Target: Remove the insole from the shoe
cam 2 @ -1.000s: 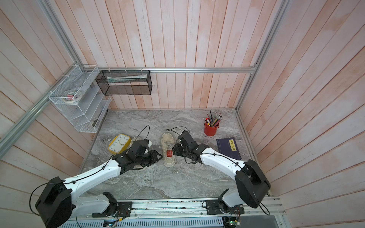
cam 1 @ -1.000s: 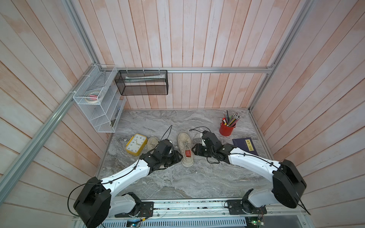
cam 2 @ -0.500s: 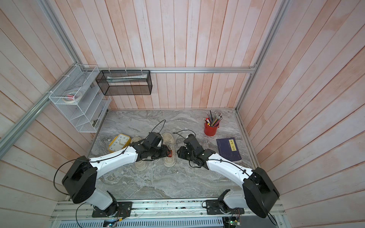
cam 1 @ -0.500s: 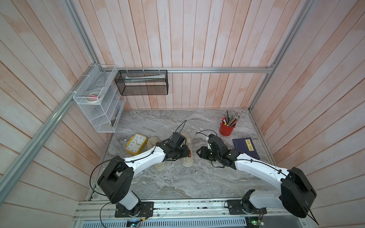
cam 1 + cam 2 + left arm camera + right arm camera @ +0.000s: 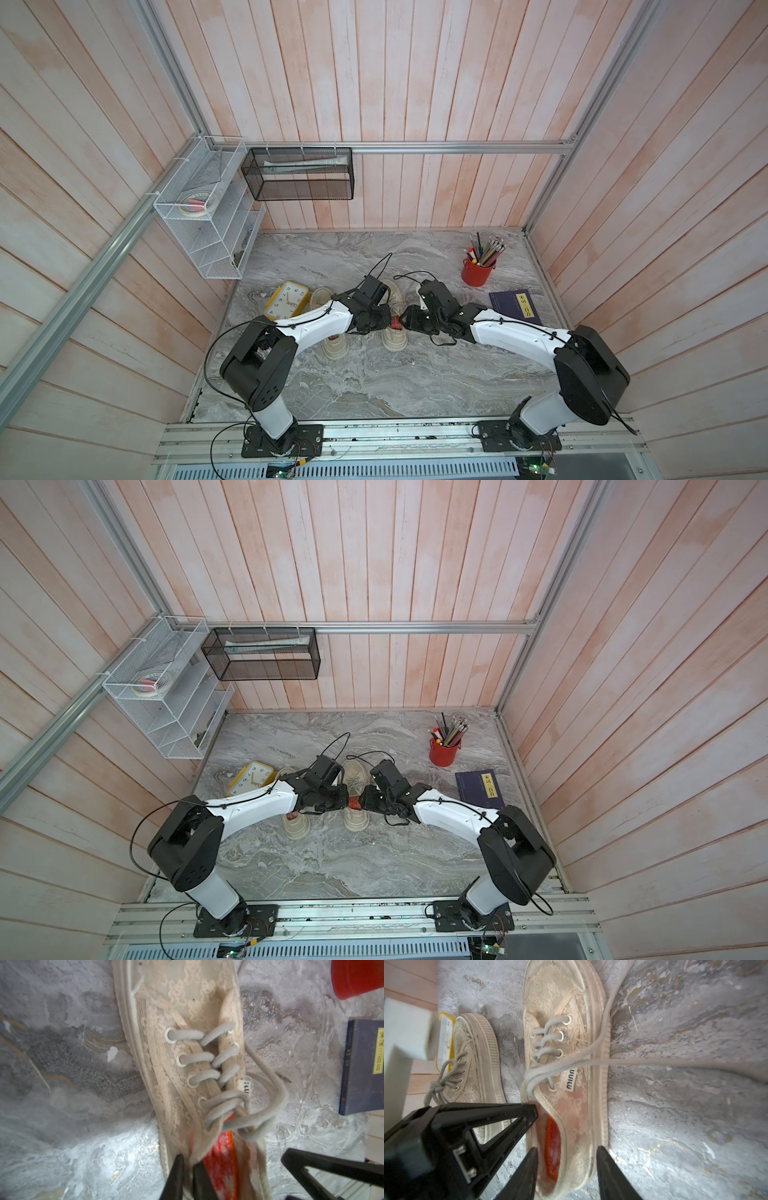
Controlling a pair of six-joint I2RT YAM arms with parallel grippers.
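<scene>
Closing in the space on three sides are tall walls (image 5: pixel 374 83) of pale pink wooden boards, with shiny metal bars (image 5: pixel 457 147) running along them. Below lies a grey table (image 5: pixel 374 386) that looks like stone, with wavy light and dark streaks. The left arm (image 5: pixel 316 328) and the right arm (image 5: pixel 511 336), white and black, reach in from the near edge and meet in the middle.

A white wire rack (image 5: pixel 208 237) hangs on the left wall. A black mesh basket (image 5: pixel 299 185) hangs on the back wall beside it.

Two cream lace shoes lie side by side on the table, toes toward the back wall. The shoe (image 5: pixel 395 340) on the right has the red-orange insole (image 5: pixel 220 1165) lying inside it. The other shoe (image 5: pixel 334 351) is partly under the left arm.

A dark blue book (image 5: pixel 515 306) lies flat near the right wall. A yellow clock (image 5: pixel 286 300) sits by the other shoe. A red cup (image 5: pixel 476 272) of pencils (image 5: pixel 488 249) stands near the back right corner.

The left gripper (image 5: pixel 188 1159) has its jaws squeezed nearly together on the shoe's side edge, one outside and one inside next to the insole. The right gripper (image 5: pixel 567 1148) has its jaws about half wide, one on each side of the shoe's back part. They do not hold it yet.
</scene>
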